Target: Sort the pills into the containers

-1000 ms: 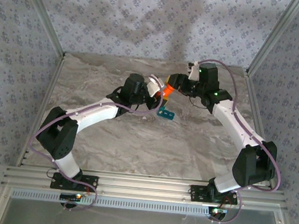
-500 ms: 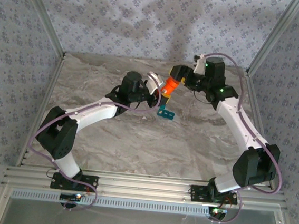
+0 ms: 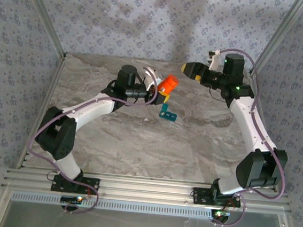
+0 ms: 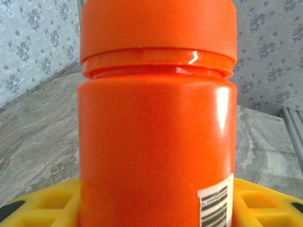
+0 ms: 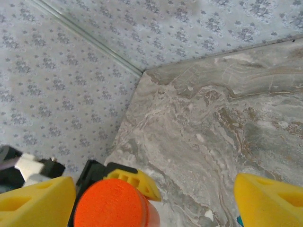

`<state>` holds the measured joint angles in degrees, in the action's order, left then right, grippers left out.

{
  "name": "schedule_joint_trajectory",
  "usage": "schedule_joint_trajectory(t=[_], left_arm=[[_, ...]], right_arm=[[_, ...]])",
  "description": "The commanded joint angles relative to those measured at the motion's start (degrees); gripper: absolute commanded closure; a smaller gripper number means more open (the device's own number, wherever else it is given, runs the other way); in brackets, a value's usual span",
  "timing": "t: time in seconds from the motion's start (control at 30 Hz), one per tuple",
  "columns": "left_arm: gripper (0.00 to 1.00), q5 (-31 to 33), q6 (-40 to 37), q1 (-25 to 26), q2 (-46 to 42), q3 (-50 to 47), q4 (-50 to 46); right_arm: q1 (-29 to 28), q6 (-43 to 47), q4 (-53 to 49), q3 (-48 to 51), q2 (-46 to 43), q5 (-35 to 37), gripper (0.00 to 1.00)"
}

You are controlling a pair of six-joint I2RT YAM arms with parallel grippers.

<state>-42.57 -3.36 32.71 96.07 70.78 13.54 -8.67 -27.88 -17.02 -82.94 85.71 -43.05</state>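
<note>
**Only a barcode, nothing to read**

The one printed mark I can find stands on the orange bottle (image 4: 156, 142). In the left wrist view a white label (image 4: 215, 205) sits low on the bottle's right side, cut off by the bottom edge of the picture. It carries black barcode bars. Any digits among them are too small to tell. I can make out no word, brand name or number on it.

1. The bottle (image 4: 156, 118) is bright orange all over, cap included, plus a white label (image 4: 215, 205) with black barcode stripes.
2. pill organiser (image 3: 168, 113): teal-blue.
3. table (image 3: 191, 144): grey marble look, brownish veins.
4. walls (image 3: 149, 22): pale blue-grey, tiny repeating flower print.
5. right gripper (image 5: 154, 202): chunky yellow fingers (image 5: 270, 201).
6. arms (image 3: 95, 111): white with black joints, purple cables (image 3: 31, 139).
</note>
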Motion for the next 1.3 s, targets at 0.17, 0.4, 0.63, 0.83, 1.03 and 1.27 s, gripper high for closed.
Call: schedule_joint_trajectory(t=[0.17,0.4,0.63,0.83,1.03,1.27], left_arm=[[1.00,-11.78,-2.40,-1.77,2.78,8.14,-11.19],[1.00,-12.85,-3.05,-1.95,3.95,9.55,-13.37],[1.00,-13.00,-3.21,-1.96,4.21,9.72,-13.85],[1.00,-13.07,-3.11,-2.00,4.22,9.64,-13.72],[1.00,-13.07,-2.81,-1.99,4.32,9.70,-13.54],[1.00,-12.94,-2.57,-2.00,4.32,9.64,-13.31]], right_arm=[[-0.44,12.97,-6.59,-5.04,3.83,-13.03,0.13],[-3.74,16.46,-11.09,-7.31,5.62,-11.65,0.13],[-4.47,16.80,-11.30,-6.72,6.62,-11.62,0.21],[-4.90,17.48,-12.09,-6.45,6.88,-11.89,0.23],[-5.29,17.97,-12.52,-6.27,7.20,-12.30,0.29],[-5.72,18.02,-12.54,-5.66,7.19,-12.32,0.42]])
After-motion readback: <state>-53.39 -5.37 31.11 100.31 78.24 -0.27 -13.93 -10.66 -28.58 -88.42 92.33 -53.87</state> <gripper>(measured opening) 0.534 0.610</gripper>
